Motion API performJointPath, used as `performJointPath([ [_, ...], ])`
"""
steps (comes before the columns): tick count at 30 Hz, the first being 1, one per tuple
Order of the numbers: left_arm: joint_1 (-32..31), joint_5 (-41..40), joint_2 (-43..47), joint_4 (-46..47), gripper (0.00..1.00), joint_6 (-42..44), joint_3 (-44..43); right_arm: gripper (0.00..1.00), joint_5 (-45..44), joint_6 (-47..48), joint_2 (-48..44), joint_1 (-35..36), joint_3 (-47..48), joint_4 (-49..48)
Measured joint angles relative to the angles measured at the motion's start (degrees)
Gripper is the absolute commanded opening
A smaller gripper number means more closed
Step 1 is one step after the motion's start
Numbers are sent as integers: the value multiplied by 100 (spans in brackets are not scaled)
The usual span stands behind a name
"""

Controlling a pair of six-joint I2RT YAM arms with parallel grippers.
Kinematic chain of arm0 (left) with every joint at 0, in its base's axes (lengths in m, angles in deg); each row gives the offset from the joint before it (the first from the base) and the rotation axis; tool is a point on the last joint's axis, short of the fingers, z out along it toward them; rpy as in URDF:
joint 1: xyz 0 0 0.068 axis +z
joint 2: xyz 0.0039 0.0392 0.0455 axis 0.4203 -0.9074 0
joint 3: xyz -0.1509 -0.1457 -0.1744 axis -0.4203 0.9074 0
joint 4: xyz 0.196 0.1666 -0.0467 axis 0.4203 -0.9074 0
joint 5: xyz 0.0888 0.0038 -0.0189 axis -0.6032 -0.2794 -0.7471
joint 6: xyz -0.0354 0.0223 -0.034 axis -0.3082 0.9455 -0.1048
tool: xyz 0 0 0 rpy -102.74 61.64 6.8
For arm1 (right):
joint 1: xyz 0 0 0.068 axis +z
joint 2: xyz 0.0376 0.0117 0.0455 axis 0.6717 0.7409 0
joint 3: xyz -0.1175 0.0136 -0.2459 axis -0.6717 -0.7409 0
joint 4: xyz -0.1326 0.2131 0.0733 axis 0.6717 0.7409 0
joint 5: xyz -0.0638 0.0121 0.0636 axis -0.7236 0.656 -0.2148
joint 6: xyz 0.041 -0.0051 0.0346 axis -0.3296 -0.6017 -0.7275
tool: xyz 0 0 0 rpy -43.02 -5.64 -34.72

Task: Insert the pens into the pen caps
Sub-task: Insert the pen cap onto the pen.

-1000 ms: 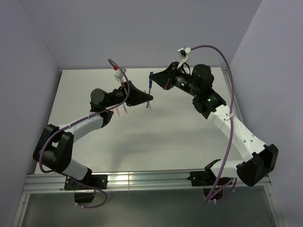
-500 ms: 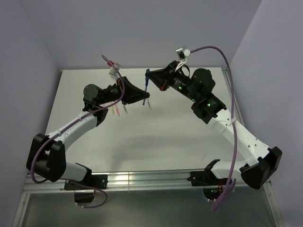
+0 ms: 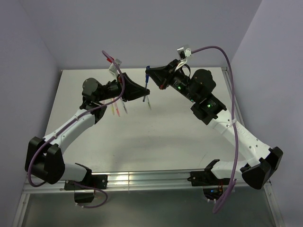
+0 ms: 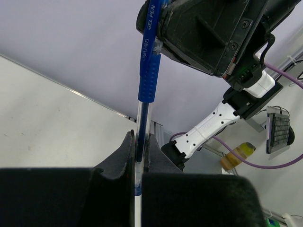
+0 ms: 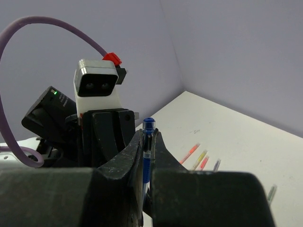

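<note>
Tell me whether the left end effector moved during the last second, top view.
Yes. The left end effector, gripping the blue pen, has shifted left and a little toward the table's far edge, away from the loose pen on the table.

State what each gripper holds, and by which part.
Both hold one blue pen: left gripper on the clear section below its grip, right gripper on its printed cap.

Blue pen [image 4: 147, 80], pink pen [image 5: 189, 152], yellow pen [image 5: 200, 159], purple cable [image 5: 38, 20], white table [image 3: 165, 137].
</note>
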Motion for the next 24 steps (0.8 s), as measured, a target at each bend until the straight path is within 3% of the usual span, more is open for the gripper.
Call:
performJointPath([
  [24, 0, 90, -208, -627, 0, 374, -743, 0, -243, 107, -2, 31, 2, -413],
])
